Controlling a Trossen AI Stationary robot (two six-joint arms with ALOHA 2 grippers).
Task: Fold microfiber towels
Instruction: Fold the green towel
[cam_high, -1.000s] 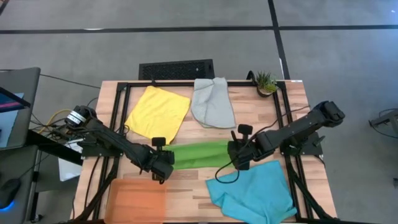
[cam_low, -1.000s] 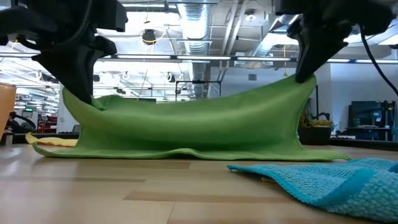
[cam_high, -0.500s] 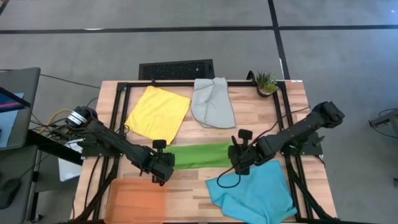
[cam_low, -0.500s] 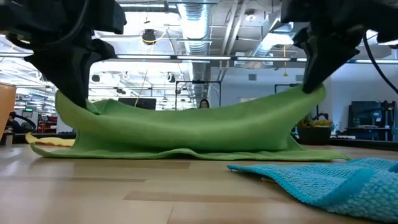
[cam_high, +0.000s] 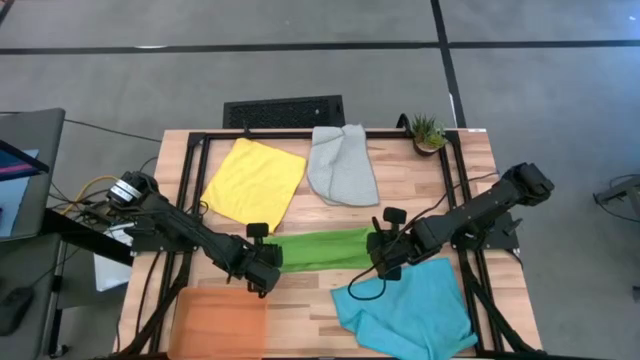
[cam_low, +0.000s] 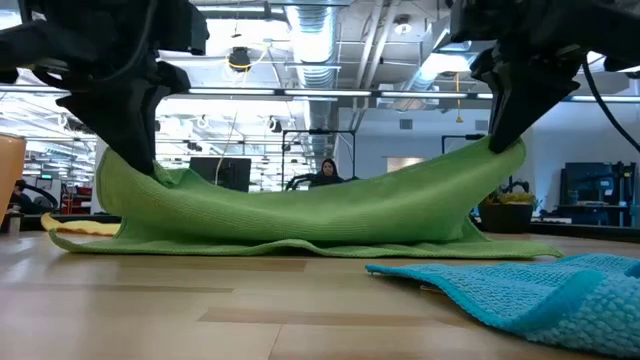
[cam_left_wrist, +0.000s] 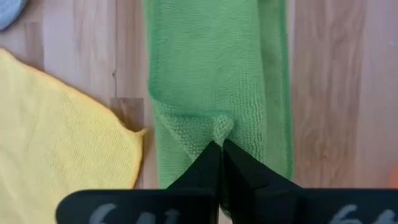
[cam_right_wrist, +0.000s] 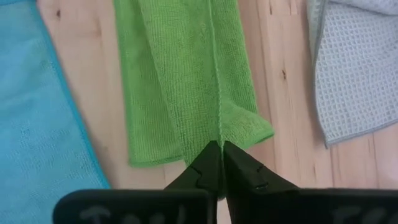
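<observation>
Low view: both claws pinch the green towel (cam_low: 310, 210) aloft.

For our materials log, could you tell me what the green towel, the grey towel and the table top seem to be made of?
Green towel: soft microfiber-like cloth with a fine looped pile and stitched edges.
Grey towel: cloth in a waffle weave, shown by its small square grid.
Table top: light wood, probably sealed; grain lines and a small knot show.
</observation>
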